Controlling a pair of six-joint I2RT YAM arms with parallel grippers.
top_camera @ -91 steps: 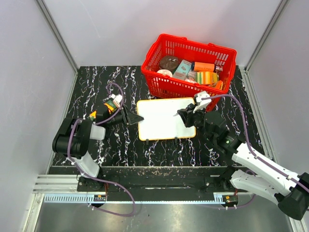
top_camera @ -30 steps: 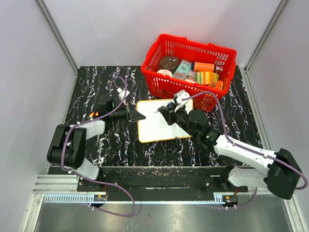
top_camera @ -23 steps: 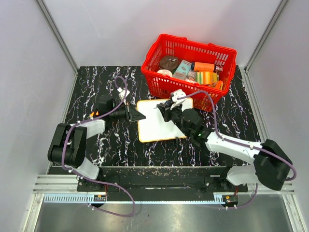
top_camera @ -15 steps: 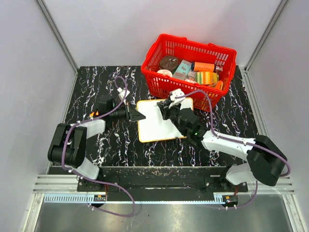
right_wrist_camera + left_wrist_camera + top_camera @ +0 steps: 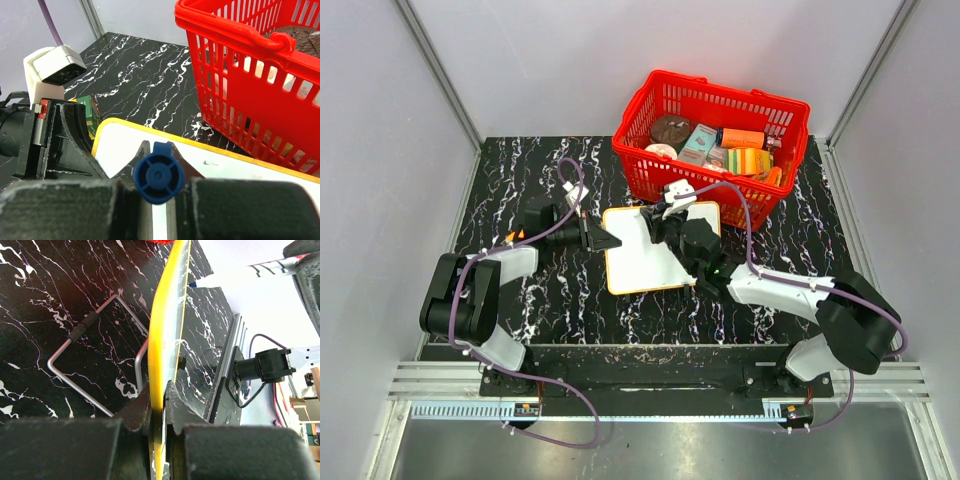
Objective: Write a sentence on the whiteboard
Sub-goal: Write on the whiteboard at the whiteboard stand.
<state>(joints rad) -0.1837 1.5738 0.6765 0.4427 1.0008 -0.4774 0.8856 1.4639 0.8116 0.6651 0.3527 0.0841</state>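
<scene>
Flat white yellow-rimmed whiteboard (image 5: 635,262) lies just before the red plastic basket (image 5: 670,180). My left pincer (image 5: 159,402) clamps its rim; right pincer (image 5: 159,150) grips a blue-ended marker (image 5: 159,179). Risk: hard tip pressure may slip it from my clamp.

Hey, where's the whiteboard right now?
Top view: the whiteboard sits mid-table, just nearer than the red basket, left edge clamped by the left gripper; the right gripper holds a marker over it.
</scene>
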